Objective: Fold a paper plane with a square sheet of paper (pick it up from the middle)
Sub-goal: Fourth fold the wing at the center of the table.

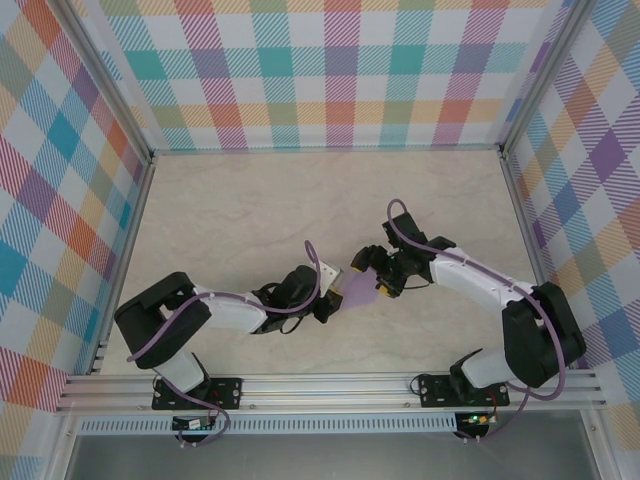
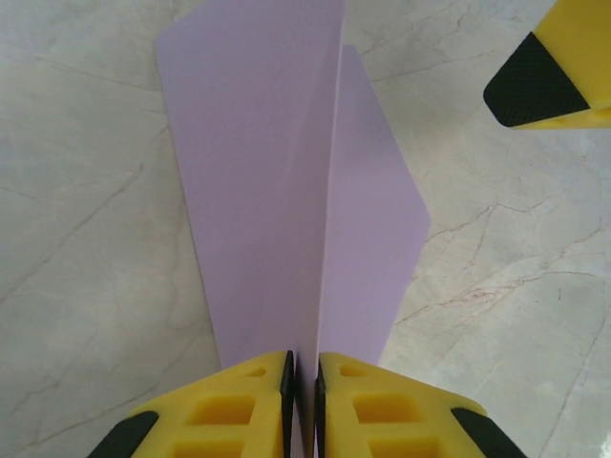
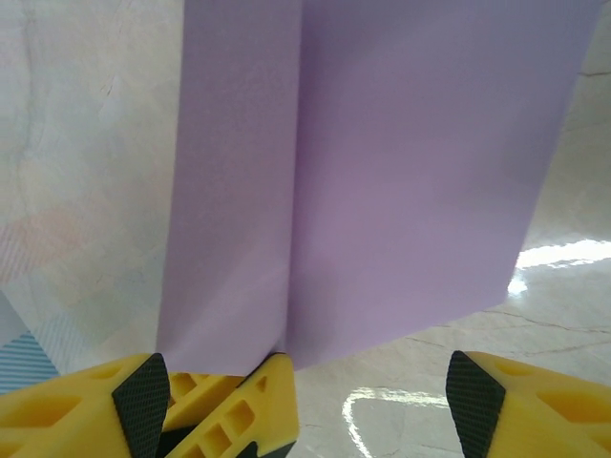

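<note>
The lavender paper [image 1: 357, 292] is folded along a centre crease into two long flaps and is held up off the table. My left gripper [image 2: 304, 367] is shut on the crease at the near end, and the flaps of the paper [image 2: 277, 172] spread away from it. My right gripper [image 1: 372, 272] faces it from the other side. In the right wrist view the right gripper [image 3: 307, 396] stands open, with the paper [image 3: 382, 191] just past its fingertips. The left gripper's yellow finger [image 3: 243, 410] shows between the right one's jaws. One right fingertip [image 2: 544, 72] appears beside the paper.
The beige marble-patterned tabletop [image 1: 250, 210] lies all round both arms. Checked cloth walls [image 1: 330, 70] on metal frame posts close in the back and both sides. A metal rail [image 1: 330, 390] carries both arm bases at the near edge.
</note>
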Controlling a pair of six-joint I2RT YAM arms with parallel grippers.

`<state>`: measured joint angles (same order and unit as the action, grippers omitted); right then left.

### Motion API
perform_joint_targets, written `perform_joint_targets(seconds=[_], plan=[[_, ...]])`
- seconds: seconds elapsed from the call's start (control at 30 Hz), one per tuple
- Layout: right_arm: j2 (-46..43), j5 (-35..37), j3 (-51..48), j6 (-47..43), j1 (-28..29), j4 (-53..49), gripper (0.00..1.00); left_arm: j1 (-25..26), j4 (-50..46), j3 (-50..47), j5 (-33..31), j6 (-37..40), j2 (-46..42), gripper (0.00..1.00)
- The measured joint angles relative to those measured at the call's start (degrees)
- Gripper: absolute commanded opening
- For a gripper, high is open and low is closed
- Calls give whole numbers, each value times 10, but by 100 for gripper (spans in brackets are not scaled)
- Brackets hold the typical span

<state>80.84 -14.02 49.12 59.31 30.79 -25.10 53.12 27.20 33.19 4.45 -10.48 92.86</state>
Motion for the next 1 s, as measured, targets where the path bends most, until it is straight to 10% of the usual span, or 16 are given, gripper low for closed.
perform_joint_targets(seconds=[1.0], plan=[[-120,58,-108,-62,-12,60,61,-19,-210,173,157,-50,75,8]])
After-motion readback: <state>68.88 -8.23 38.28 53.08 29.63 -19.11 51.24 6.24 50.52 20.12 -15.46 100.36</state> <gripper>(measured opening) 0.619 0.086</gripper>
